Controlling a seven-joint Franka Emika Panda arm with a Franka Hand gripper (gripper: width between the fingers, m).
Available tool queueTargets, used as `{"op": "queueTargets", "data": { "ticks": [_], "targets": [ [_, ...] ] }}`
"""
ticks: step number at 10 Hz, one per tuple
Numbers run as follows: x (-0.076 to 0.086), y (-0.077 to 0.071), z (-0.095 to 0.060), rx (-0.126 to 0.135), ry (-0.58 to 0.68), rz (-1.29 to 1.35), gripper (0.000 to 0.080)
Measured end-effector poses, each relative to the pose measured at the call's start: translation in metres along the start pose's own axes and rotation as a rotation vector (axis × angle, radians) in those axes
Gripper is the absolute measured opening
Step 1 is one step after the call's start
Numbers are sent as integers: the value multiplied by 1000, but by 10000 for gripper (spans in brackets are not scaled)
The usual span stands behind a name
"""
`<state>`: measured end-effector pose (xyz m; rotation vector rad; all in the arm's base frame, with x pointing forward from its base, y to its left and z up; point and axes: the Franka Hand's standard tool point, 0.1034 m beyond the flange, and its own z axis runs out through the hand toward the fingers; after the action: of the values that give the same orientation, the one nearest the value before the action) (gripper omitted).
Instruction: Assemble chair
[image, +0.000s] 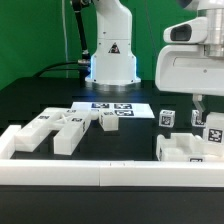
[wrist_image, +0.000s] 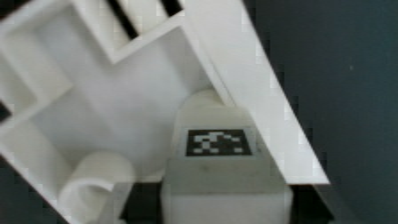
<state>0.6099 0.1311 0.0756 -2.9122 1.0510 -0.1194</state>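
Here the end effector (image: 199, 107) hangs over chair parts (image: 180, 148) at the exterior view's right, partly closed.

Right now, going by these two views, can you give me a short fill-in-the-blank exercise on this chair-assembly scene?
1. The gripper hangs over the chair parts on the exterior view's ___.
2. The table top is ___ in colour.
3. The marker board lies ___ on the table.
4. In the wrist view, the white part nearest the camera bears a black-and-white square ___.

Missing words: right; black; flat; tag.
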Motion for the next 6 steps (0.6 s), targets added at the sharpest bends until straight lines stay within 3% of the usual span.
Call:
{"op": "queueTargets", "data": {
  "ticks": [6],
  "targets": [
    [-1,-1,0,8,-8,465,290]
  ]
}}
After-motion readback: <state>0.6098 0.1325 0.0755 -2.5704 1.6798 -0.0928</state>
